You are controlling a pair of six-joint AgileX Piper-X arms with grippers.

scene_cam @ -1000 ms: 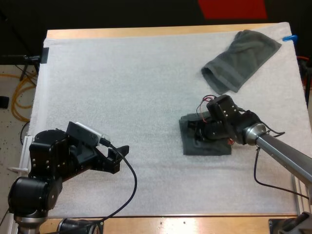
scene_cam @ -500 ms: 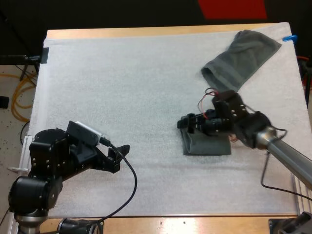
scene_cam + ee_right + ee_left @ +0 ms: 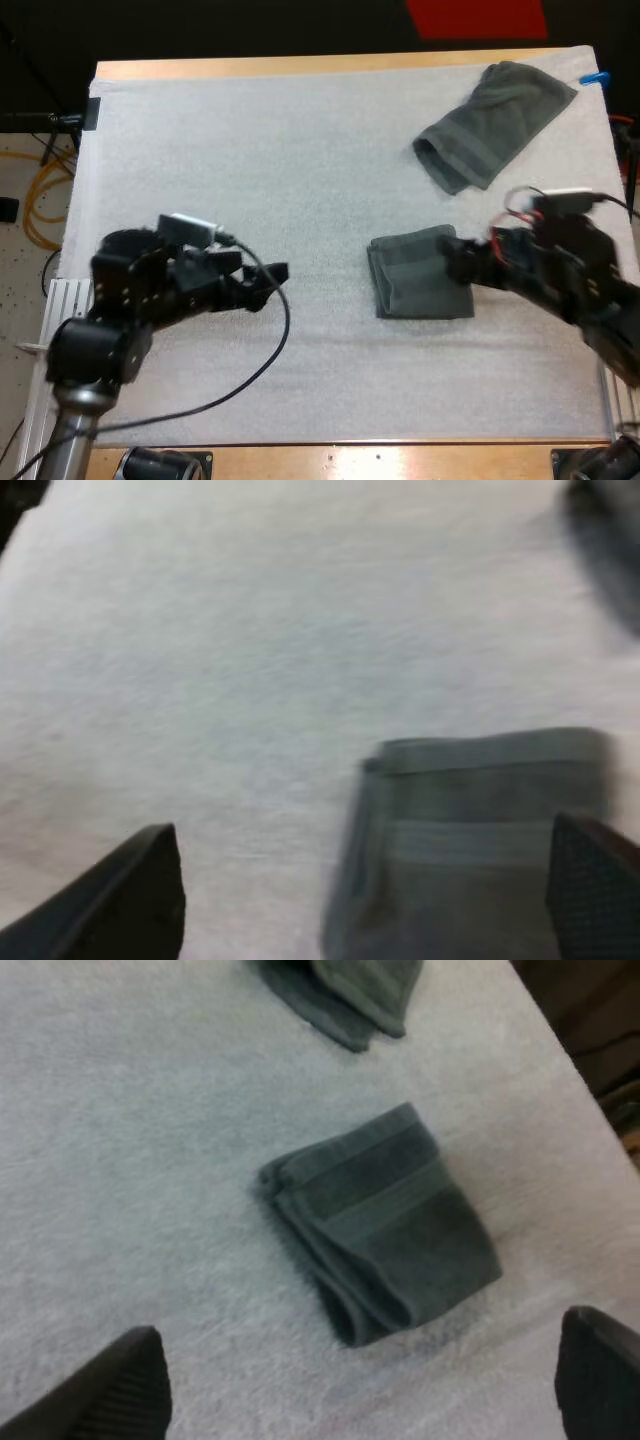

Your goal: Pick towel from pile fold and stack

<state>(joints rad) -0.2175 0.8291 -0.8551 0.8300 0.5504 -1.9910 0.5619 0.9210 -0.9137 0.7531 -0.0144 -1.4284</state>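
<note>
Now that the right arm has drawn back off the fold, the nearest thing to tell of is my left gripper, which has swung forward from the near left of the white mat toward its middle. Its own camera shows the two black fingers standing wide apart with only mat between them, so it holds nothing. Just beyond it, to the right, lies the folded dark grey-green towel, a squarish packet flat on the mat. My right gripper, which a second ago was bearing down on top of that packet, now sits at the packet's right edge, pulled back toward the right side of the wooden table. In its wrist view its fingers are spread wide and no cloth is pinched between them. I judge the fold done and let go, so this packet can serve as the base of the stack. Farthest off, toward the far right corner of the mat, the crumpled dark grey-green towel lies well apart from both grippers, and it looks to be the next one to fetch.
</note>
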